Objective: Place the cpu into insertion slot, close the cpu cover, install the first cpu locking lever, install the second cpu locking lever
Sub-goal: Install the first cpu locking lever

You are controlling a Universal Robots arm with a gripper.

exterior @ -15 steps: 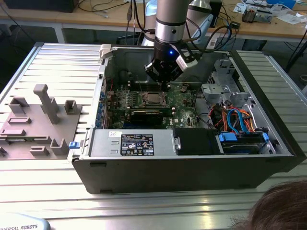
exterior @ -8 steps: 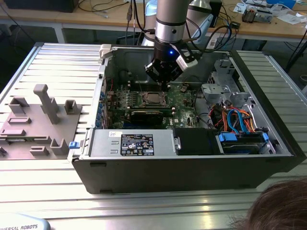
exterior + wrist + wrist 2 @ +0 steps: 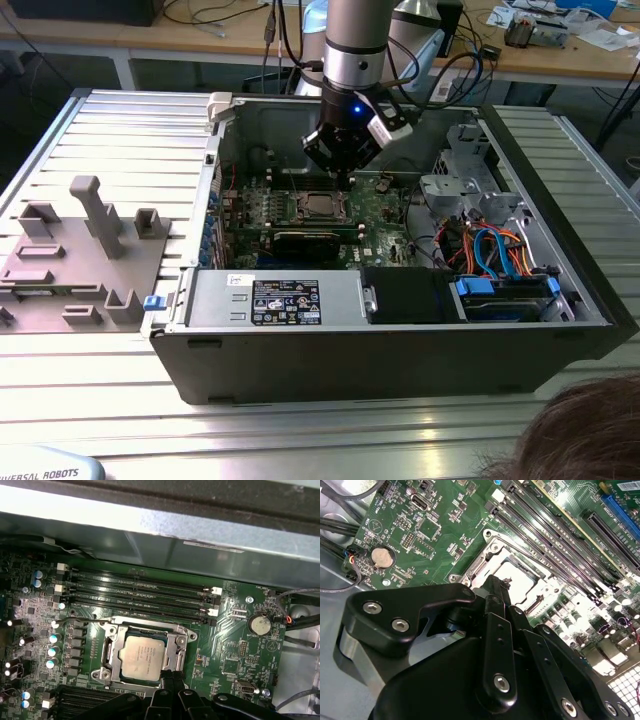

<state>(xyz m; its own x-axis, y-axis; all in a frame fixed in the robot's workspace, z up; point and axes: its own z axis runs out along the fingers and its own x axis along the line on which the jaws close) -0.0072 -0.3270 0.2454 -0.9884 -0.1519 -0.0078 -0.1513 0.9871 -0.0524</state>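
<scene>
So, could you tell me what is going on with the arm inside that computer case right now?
The robot arm has its claw lowered into the open computer case, right at the edge of the insertion slot on the green motherboard. The cpu already lies in the slot, and the cpu cover sits down flat around it as a metal frame. In both wrist views the claw's tip sits at the side of that frame. A person's head shows at the exterior view's lower right.
</scene>
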